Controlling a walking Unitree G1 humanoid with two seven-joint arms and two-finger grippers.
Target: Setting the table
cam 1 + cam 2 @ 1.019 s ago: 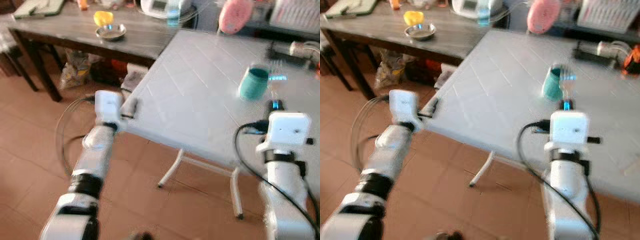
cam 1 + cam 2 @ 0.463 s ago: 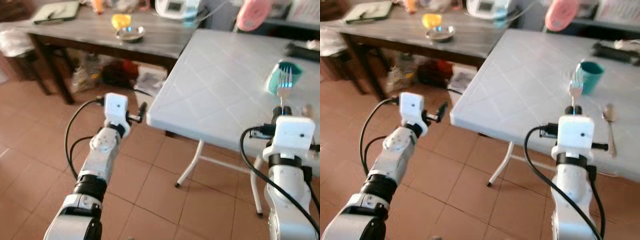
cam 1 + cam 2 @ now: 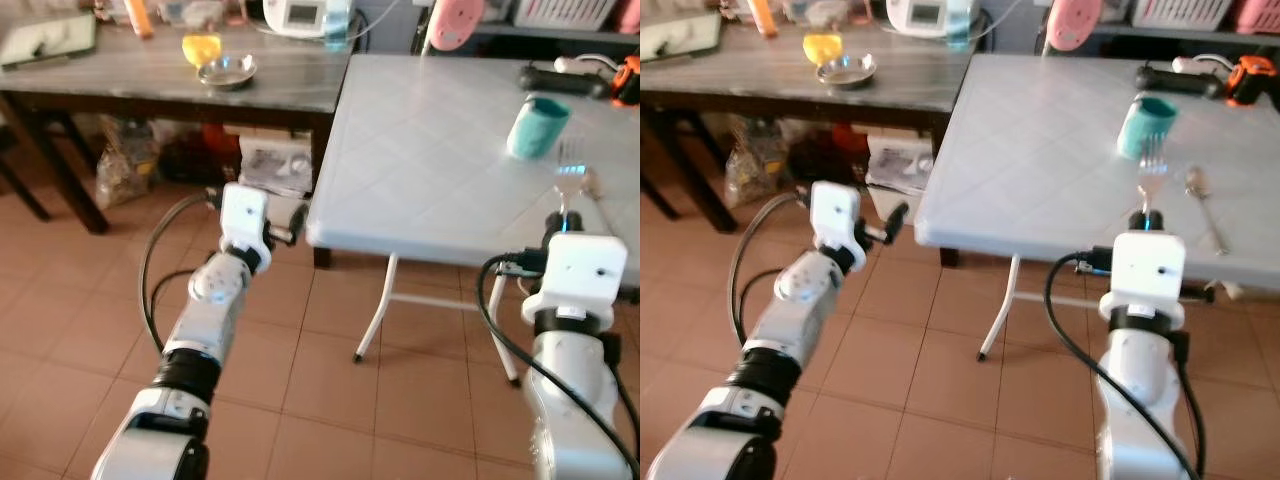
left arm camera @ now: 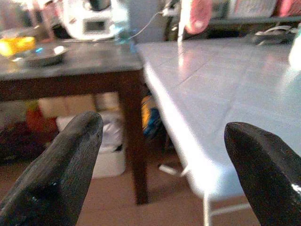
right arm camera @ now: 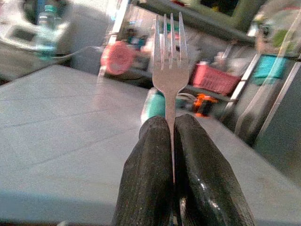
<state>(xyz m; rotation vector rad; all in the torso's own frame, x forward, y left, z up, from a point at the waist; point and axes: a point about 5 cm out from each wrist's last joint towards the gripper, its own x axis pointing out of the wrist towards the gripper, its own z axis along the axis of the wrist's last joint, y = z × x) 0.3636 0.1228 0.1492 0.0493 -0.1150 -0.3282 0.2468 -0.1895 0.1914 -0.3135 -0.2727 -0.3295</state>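
My right gripper (image 5: 170, 123) is shut on the handle of a metal fork (image 3: 1151, 165), which points tines up in front of the white folding table's (image 3: 1040, 150) near edge. A teal cup (image 3: 1140, 127) stands on the table beyond the fork, and a spoon (image 3: 1202, 205) lies to its right, near the front edge. My left gripper (image 4: 164, 127) is open and holds nothing. It hovers just off the table's near left corner, pointing at it.
A dark wooden table (image 3: 750, 85) to the left carries a metal bowl (image 3: 845, 70), a yellow cup (image 3: 822, 45) and a white appliance (image 3: 920, 12). Bags and boxes (image 3: 890, 160) lie under it. A black and orange tool (image 3: 1200, 78) lies at the white table's far edge.
The whole view has shifted and sharpened, so the camera moved and the table now sits farther off. The fork stays in my right gripper and the left stays open by the corner.
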